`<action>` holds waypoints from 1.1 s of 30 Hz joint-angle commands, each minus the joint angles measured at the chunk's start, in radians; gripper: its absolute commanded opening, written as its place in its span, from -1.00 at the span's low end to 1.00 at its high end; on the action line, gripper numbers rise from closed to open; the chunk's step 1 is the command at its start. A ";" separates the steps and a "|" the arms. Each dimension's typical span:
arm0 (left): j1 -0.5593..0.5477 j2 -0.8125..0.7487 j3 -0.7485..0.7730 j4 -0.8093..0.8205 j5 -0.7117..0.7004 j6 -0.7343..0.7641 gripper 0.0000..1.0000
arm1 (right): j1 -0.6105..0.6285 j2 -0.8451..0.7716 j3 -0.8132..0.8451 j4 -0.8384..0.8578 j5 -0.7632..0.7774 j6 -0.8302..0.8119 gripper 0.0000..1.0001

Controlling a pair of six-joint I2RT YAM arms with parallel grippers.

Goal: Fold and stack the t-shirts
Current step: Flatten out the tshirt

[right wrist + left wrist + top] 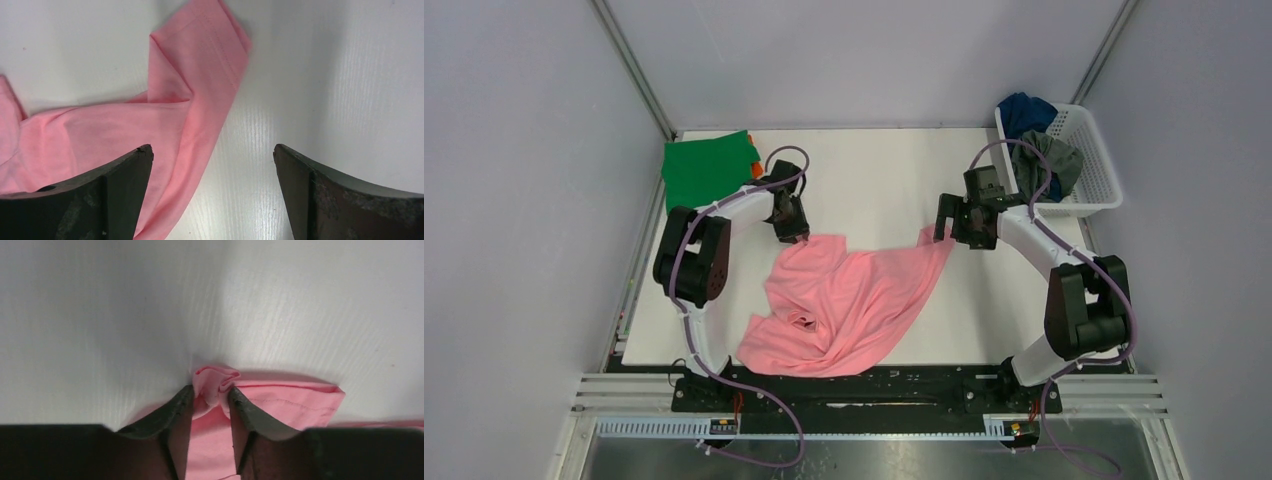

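- Pink t-shirt (844, 300): crumpled on the white bench (879, 175), near edge.
- Left hand (210, 392): at the pink t-shirt's far-left corner, narrowed, pinching a bunched fold of it.
- Right hand (211, 150): over the pink t-shirt's far-right tip, fingers wide, holding nothing.
- Green t-shirt (709, 168): beyond the pink t-shirt, left; orange t-shirt (757, 170) peeking out beside it.
- Basket (1106, 175): beyond the pink t-shirt, right; contains grey t-shirt (1056, 160) and dark blue t-shirt (1024, 110).

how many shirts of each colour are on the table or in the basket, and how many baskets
pink shirt: 1
green shirt: 1
orange shirt: 1, only an edge shows
blue shirt: 1
grey shirt: 1
basket: 1
total: 6
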 commanded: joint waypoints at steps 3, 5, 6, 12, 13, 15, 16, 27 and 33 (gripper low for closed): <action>-0.026 0.074 0.034 -0.118 -0.139 0.001 -0.95 | -0.005 0.080 0.103 -0.039 0.128 -0.029 0.98; -0.029 0.065 0.034 -0.114 -0.135 0.006 -1.00 | -0.005 0.125 0.156 -0.052 0.151 -0.033 0.93; -0.029 0.055 0.031 -0.110 -0.138 0.006 -1.00 | -0.004 0.152 0.183 -0.058 0.156 -0.036 0.91; -0.029 -0.050 -0.029 -0.064 -0.158 0.008 -1.00 | -0.003 0.332 0.380 -0.104 0.145 -0.012 0.69; -0.029 -0.066 -0.040 -0.059 -0.161 0.005 -1.00 | -0.004 0.362 0.412 -0.114 0.137 -0.005 0.62; -0.030 -0.096 -0.060 -0.050 -0.165 0.000 -1.00 | -0.004 0.416 0.476 -0.146 0.115 0.001 0.50; -0.030 -0.109 -0.069 -0.046 -0.168 -0.002 -1.00 | -0.003 0.438 0.491 -0.162 0.100 0.004 0.44; -0.030 -0.180 -0.140 -0.018 -0.171 -0.015 -1.00 | 0.019 0.450 0.439 -0.220 0.097 -0.009 0.29; -0.029 -0.255 -0.168 -0.001 -0.158 -0.008 -1.00 | 0.020 0.486 0.501 -0.286 0.036 -0.132 0.30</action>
